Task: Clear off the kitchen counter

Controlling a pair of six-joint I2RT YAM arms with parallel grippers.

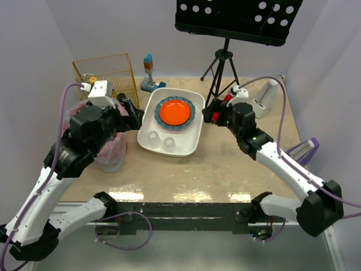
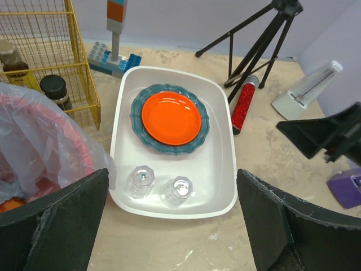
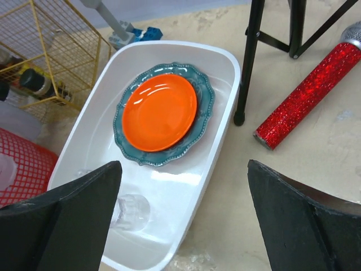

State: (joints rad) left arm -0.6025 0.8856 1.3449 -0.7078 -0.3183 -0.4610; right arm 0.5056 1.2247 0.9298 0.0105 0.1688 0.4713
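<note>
**A:** Where's the kitchen counter (image 1: 225, 169) in all this?

**B:** Under everything. The beige stone-look top fills the top view, with the arm bases at 6 o'clock.

**A:** And the hands?

**B:** The left gripper (image 2: 172, 183) hangs at the 9 o'clock side of the white tub (image 1: 198, 129), fingers spread wide with nothing between them. The right gripper (image 3: 183, 169) is at the tub's 3 o'clock, also spread wide and holding nothing (its wrist camera looks between the two dark pads straight into the tub).

**A:** What's in the tub?

**B:** An orange plate (image 1: 174, 112) rests on a teal plate (image 3: 206, 96) toward the 12 o'clock end. Two clear glasses (image 2: 140, 180) stand side by side toward 6 o'clock.

**A:** Anything loose on the counter?

**B:** A red glitter tube (image 3: 307, 93) lies flat at the tub's 3 o'clock. It is apart from the rim and near a foot of the black tripod (image 1: 223, 65). A metronome (image 1: 265, 99) stands at the counter's 2 o'clock. At 11 o'clock sits a yellow wire basket (image 1: 107, 70) with dark-capped bottles (image 2: 55, 87) inside. A block tower (image 1: 148, 72) stands between basket and tripod, near 12. At 9 o'clock is a red bin (image 1: 110, 151) lined with clear plastic, partly under the left arm.

**A:** Does either gripper touch the tub?

**B:** No, both are clear above it.
</note>
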